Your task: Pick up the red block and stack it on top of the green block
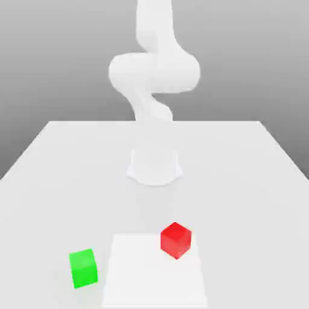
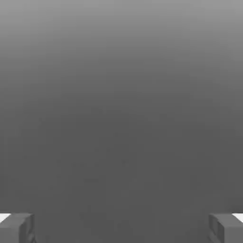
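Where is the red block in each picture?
Exterior view: red block on the table, toward the exterior view's right of the green block.
Hand view: the open gripper faces plain grey backdrop.
Shared landmark: that grey backdrop, behind the arm.

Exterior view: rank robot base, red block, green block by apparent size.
1. Robot base, clearly largest.
2-3. Green block and red block look alike; the green one sits nearer the camera, so no ranking.

The exterior view is bright and washed out. The white arm (image 1: pixel 154 72) almost melts into the pale table (image 1: pixel 54 181). Edges look soft and a bit blurry. Shadows are faint. The hand view is dim grey, lighter near the top.
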